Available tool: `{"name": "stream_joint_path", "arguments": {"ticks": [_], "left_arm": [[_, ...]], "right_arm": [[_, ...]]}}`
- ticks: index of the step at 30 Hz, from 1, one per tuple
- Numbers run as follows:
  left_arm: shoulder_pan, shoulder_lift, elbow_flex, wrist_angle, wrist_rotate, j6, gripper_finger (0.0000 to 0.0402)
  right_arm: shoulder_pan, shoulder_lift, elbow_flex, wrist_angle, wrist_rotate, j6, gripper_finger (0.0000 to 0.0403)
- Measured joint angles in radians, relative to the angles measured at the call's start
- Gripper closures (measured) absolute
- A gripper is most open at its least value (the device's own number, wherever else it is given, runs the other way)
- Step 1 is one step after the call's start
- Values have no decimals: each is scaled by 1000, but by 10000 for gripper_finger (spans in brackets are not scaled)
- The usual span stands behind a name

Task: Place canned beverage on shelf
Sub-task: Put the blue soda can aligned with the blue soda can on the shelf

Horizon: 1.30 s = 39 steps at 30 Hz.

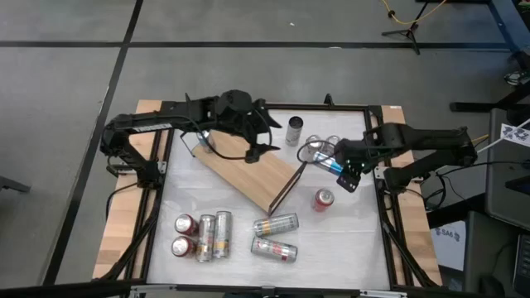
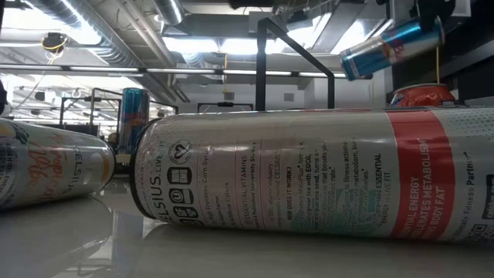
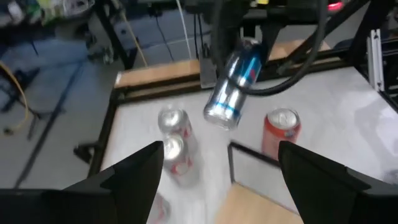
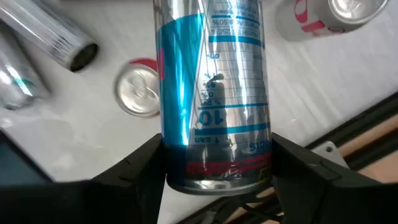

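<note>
My right hand (image 1: 349, 172) is clamped on a blue-silver can (image 4: 214, 93), held tilted above the table (image 1: 348, 240) just right of the shelf (image 1: 248, 172). My left hand (image 1: 263, 136), fingers apart, hovers over the shelf's far end.

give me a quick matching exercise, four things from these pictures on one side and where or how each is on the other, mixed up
Things:
1. blue and silver can
2. shelf
3. left gripper
4. red can

States:
A. open, holding nothing, above the shelf
B. upright on the table near the right arm
C. clamped in the right gripper, off the table
D. wooden board on the table

Pairs: 1-C, 2-D, 3-A, 4-B
</note>
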Motion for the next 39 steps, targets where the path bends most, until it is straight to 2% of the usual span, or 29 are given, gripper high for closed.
{"name": "stream_joint_path", "arguments": {"ticks": [9, 20, 26, 33, 39], "left_arm": [[-16, 92, 0, 168, 3, 101, 93], [-21, 152, 1, 237, 2, 122, 93], [-24, 176, 1, 247, 42, 119, 93], [-24, 184, 1, 250, 43, 124, 93], [-24, 185, 1, 228, 48, 123, 93]], "right_arm": [[-135, 0, 69, 10, -120, -49, 169], [-250, 6, 69, 216, -315, -68, 168], [-257, 11, 69, 305, -336, -69, 168], [-254, 40, 69, 328, -349, -69, 168], [-255, 71, 69, 357, -412, -68, 168]]}}
